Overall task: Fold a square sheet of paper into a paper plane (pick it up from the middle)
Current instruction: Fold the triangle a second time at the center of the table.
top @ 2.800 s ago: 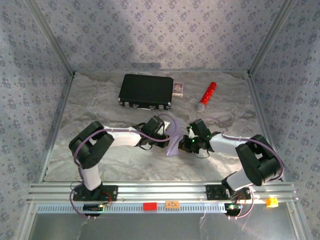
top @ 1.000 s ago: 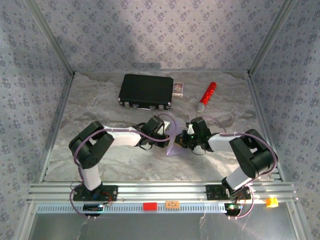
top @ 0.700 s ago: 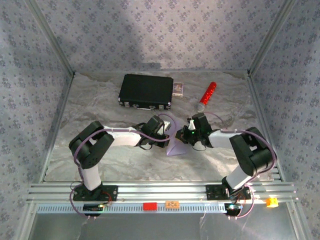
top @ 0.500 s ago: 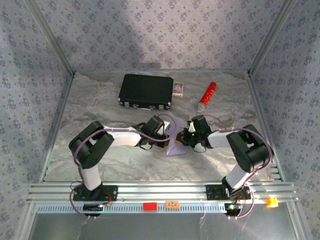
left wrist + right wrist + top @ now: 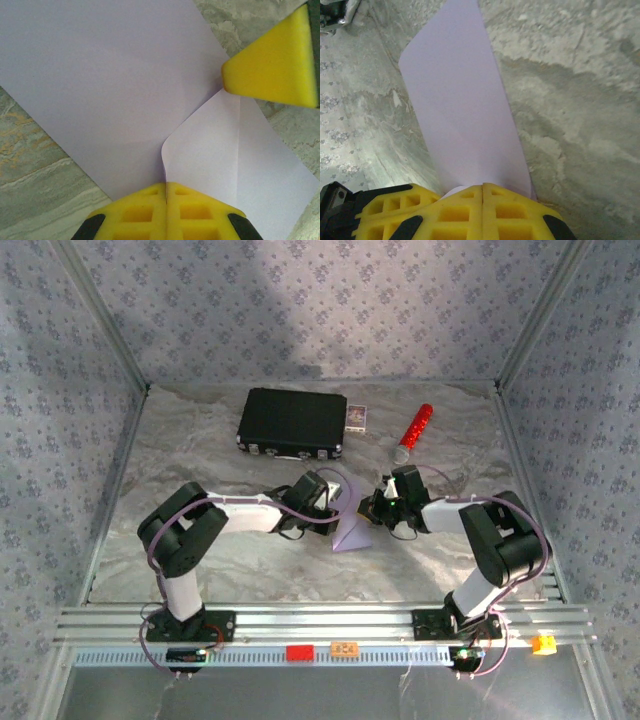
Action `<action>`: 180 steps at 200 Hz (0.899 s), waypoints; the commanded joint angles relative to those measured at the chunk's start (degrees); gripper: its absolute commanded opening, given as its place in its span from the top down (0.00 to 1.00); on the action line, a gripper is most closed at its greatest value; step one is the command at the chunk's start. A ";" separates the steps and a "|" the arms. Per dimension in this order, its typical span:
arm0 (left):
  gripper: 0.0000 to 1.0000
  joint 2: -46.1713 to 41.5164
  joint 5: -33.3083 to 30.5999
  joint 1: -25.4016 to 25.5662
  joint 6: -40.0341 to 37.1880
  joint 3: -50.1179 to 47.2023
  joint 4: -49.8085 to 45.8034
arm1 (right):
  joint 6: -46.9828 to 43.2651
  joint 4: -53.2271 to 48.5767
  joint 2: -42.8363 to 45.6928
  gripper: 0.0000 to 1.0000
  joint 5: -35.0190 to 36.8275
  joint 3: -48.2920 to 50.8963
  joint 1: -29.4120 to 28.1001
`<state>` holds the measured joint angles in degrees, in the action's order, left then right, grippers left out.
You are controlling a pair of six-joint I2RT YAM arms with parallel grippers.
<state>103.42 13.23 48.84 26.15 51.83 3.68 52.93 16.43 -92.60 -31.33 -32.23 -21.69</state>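
Your table [image 5: 200, 450], a grey marbled surface walled in by patterned panels, takes up the middle of the top view. The two arms reach in from the lower edge and meet just below centre. The black case [image 5: 292, 423] lies flat in the upper middle of the frame, well apart from the arms. Below and to the right of it, between the two wrists, you have the square sheet of paper [image 5: 350, 532]. It is pale lilac and partly folded, flat at the top, with its lower part spreading out onto the table. In the left wrist view the sheet [image 5: 100, 75] fills the upper left, and a smaller flap curls down to the lower right. In the right wrist view it [image 5: 465, 115] rises as a tall strip up the middle of the frame. Your left gripper [image 5: 165, 187] is clenched on the sheet, its yellow jaws pressed together at the bottom edge where the curled flap runs into the seam. Your right gripper [image 5: 483, 187] is likewise shut, pressing on the sheet's right edge, and one of its yellow pads [image 5: 272, 65] shows at the upper right of the left wrist view, touching the fold. The red-and-silver cylinder [image 5: 412, 432] lies tilted at the upper right. The small white-and-dark card box [image 5: 356, 417] sits just beside the case's right end.
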 commanded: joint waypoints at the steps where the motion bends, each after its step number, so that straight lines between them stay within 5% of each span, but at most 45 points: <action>1: 1.00 -0.14 -1.20 -0.28 -0.31 -0.71 -1.66 | -1.07 -0.72 -2.45 0.95 1.25 2.00 0.91; 111: 1.00 -0.14 -1.23 -0.32 -0.49 -0.51 -2.19 | -1.70 -5.62 7.68 0.93 2.52 0.33 2.13; 180: 1.00 -0.22 -1.37 -0.28 -0.58 -0.59 -2.23 | 0.99 -0.46 0.25 0.94 -1.81 -2.14 -5.22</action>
<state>103.42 13.19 48.84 26.13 51.83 3.66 52.99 14.85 -89.38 -31.57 -33.45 -25.74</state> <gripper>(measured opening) 0.040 0.068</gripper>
